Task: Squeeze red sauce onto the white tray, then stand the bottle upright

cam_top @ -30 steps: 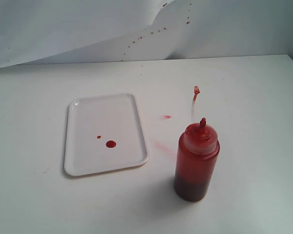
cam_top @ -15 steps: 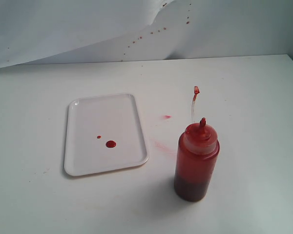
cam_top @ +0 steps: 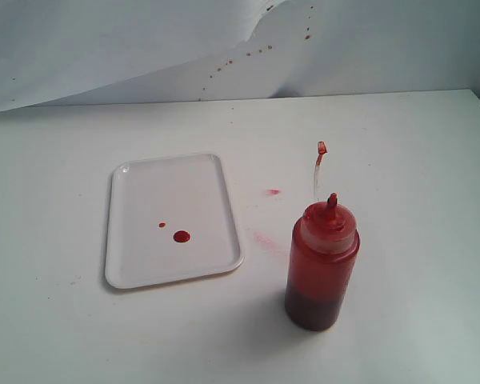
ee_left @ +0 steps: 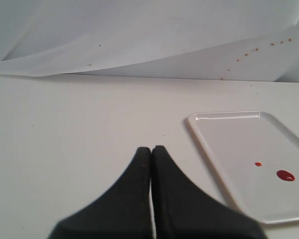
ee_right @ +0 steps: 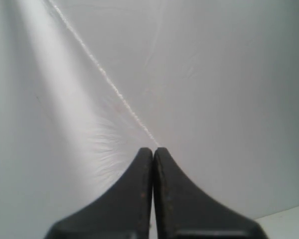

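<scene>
This looks to me like a lab test bench: a plain white flat tabletop [cam_top: 416,144], with a creased white paper backdrop [cam_top: 104,48] hung across the top of the frame, flecked with small red splashes [cam_top: 260,50].

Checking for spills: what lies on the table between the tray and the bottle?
In the exterior view, only a small red spot and a faint pink smear between tray and bottle; otherwise bare table.

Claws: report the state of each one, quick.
Left claw: closed, holding nothing.
Right claw: closed, holding nothing.
</scene>
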`<state>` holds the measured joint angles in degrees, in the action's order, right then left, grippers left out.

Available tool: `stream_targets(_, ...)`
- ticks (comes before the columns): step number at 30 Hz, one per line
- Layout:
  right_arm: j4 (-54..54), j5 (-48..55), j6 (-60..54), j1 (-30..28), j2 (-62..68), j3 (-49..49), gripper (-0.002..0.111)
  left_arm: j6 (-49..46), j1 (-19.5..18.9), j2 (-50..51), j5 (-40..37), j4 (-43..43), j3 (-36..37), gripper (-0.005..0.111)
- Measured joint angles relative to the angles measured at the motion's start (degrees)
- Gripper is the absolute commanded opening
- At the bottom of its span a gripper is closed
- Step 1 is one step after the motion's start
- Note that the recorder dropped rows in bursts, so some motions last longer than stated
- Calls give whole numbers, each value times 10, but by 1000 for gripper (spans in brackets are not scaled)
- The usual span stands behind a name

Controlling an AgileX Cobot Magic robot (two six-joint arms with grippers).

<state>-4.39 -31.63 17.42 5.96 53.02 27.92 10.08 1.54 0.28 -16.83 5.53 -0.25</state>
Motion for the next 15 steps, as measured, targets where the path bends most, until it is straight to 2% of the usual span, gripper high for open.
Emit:
stream_targets(7, 32, 160, -95, -86, -145, -4, 0, 0, 0, 0, 0, 0, 0, 0)
stream_targets(11, 55, 180, -190, -135, -261, -48, 0, 0, 0, 0, 0, 0, 0, 0)
stream_targets(15, 64, 189, -247, -146, -349, -106, 0, 0, 0, 0, 0, 0, 0, 0)
